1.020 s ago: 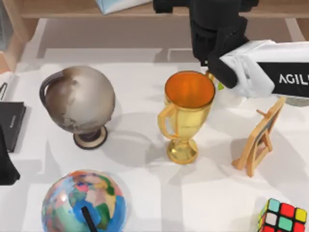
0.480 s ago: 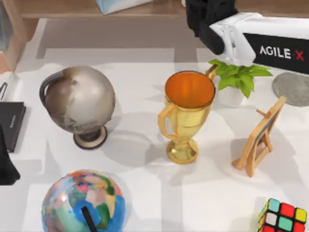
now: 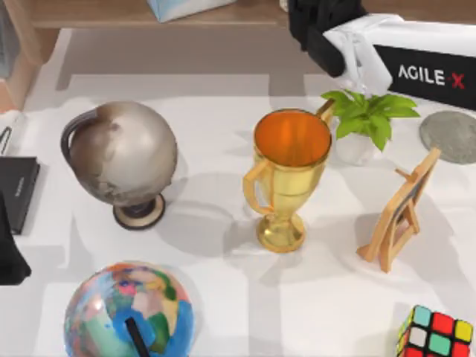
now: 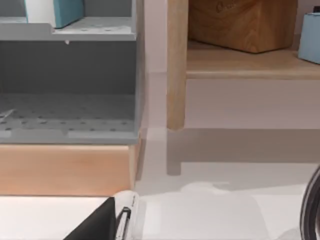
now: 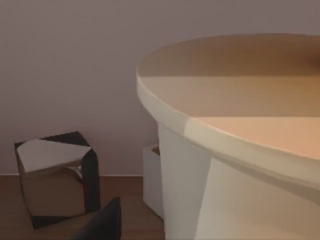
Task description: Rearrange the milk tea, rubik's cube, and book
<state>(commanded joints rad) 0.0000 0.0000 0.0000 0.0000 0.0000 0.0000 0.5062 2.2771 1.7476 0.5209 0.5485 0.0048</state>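
The right arm has swung away from the middle of the table. A second ago its white forearm lay across the small green potted plant (image 3: 364, 123) just right of the gold trophy cup (image 3: 290, 178). Now the plant stands uncovered, and the right gripper (image 3: 321, 30) sits at the far edge over the long wooden shelf (image 3: 111, 13), barely shifted over the last half second. In the right wrist view, the tall cream-beige milk tea cup (image 5: 225, 150) looms very close. Its wide rim is level, and the wooden board is beneath it, with a black-edged mirrored block (image 5: 55, 175) beyond. I cannot tell whether the fingers grip the cup or stand clear of it. My guess is that the milk tea has reached its shelf spot and the arm is settling, so letting go and backing out cleanly is the likely next concern. A tall cup could tip if nudged. The small rubik's cube with its black grid and coloured stickers (image 3: 435, 335) waits at the near right corner, well apart from the wooden easel (image 3: 398, 212). The left arm (image 3: 9, 256) is parked at the table's left edge.
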